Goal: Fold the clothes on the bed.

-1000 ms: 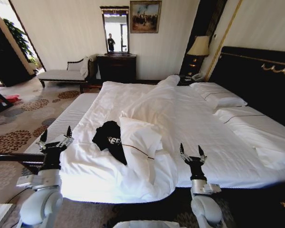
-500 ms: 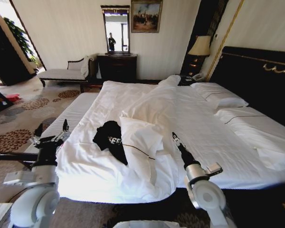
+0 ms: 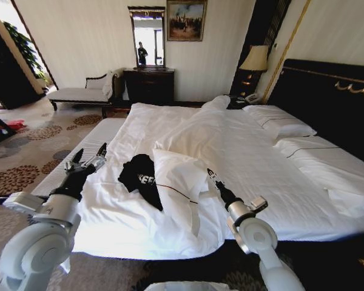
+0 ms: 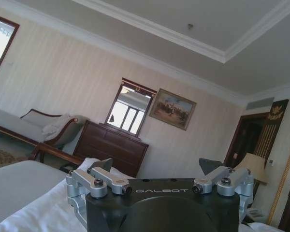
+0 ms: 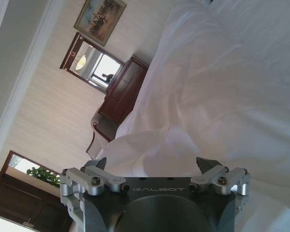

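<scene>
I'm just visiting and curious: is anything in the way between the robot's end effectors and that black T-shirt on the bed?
Partly. A white pillow lies between the right end effector and the black T-shirt, covering its near edge. The left end effector has only flat bedding between.

One black T-shirt point(image 3: 141, 179), one bed point(image 3: 242, 157), three pillows point(image 3: 279, 124).

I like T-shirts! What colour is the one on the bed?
The T-shirt is black with small white letters, clearest in the head view.
</scene>
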You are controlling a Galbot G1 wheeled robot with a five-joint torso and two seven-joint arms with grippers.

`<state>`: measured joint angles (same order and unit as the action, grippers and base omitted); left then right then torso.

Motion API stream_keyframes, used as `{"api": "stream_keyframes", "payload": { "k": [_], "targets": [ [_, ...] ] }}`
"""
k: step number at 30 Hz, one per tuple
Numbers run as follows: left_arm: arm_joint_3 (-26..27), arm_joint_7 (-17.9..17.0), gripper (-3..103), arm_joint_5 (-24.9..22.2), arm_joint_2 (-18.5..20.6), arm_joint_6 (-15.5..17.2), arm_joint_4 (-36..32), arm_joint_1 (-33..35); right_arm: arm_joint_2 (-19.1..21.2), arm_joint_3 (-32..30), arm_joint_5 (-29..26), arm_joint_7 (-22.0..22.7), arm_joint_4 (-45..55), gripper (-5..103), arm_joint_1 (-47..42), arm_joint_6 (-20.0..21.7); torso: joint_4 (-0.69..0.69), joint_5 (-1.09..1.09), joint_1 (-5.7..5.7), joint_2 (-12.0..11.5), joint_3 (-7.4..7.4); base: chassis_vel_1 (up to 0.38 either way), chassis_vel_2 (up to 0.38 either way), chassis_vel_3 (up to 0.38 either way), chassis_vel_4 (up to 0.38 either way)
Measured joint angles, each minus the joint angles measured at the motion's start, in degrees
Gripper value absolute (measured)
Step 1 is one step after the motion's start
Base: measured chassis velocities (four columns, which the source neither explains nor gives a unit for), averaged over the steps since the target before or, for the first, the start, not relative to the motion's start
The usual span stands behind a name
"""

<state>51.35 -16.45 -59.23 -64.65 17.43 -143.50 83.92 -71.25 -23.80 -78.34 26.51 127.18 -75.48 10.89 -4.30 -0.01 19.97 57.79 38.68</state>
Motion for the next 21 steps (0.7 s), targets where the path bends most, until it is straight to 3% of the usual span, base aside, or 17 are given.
{"api": "stream_keyframes", "payload": {
  "k": [13, 21],
  "targets": [
    [3.08, -2.11, 100, 0.32, -1.13, 0.27, 0.14, 0.27, -0.36, 8.32, -0.19, 1.91, 0.89, 100, 4.45, 0.22, -0.01, 0.00, -0.01, 0.00, -0.01, 0.000, 0.000, 0.000, 0.000],
    [2.38, -2.17, 100, 0.44, -1.61, 0.23, 0.21, -0.29, -0.39, 14.43, 4.13, 1.60, -9.34, 100, 14.33, -0.19, 0.00, 0.01, 0.00, 0.00, 0.00, 0.000, 0.000, 0.000, 0.000]
  ]
}}
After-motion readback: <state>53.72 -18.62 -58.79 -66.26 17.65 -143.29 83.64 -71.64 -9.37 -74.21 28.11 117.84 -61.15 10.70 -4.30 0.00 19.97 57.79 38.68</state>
